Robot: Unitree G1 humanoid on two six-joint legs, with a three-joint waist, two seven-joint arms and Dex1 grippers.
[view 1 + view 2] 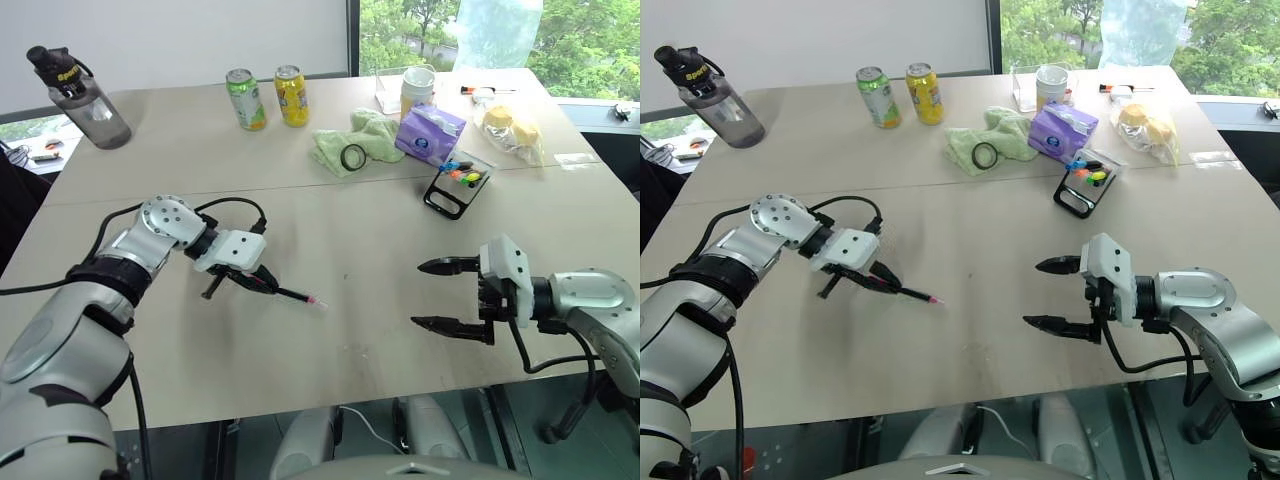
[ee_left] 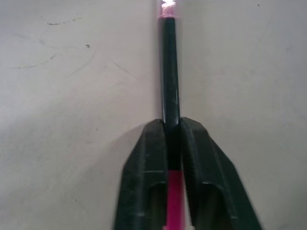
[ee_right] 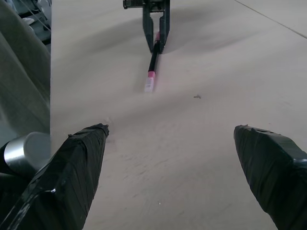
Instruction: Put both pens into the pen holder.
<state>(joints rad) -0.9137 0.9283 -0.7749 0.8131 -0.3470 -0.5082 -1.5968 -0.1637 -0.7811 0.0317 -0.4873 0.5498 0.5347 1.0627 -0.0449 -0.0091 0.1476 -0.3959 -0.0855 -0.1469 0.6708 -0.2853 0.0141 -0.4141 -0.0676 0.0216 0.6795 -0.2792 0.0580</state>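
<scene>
While the left gripper [image 1: 262,280] sits at the middle left of the frame, its two black fingers [image 2: 144,187] are pinched tight on the pink-ended pen [image 1: 296,295]. The pen's far tip touches the table [image 1: 360,240]. At the lower right, the right gripper [image 1: 448,296] hangs above the table with its fingers spread wide and nothing between them. Up at the upper right, the pen holder [image 1: 458,184] lies on its side just beside the purple tissue pack [image 1: 430,134].

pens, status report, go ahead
Left gripper shut on pink-ended pen. Right gripper open, empty. Pen holder far across table, path clear.
</scene>
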